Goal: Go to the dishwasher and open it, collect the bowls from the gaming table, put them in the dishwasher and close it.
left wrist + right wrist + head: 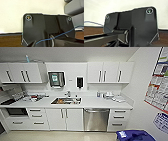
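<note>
The dishwasher point(96, 119) stood closed under the tabletop point(100, 103), beside the sink point(66, 100); either end effector's state: cannot tell

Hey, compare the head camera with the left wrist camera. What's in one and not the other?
Head view alone: the kitchen front, with the steel dishwasher shut under the white counter, the sink, wall cupboards and posters on the right-hand wall.

Left wrist view alone: the robot's own dark plate, a blue wire across it, and a brown surface.

Shared: a pale wall behind everything.
</note>
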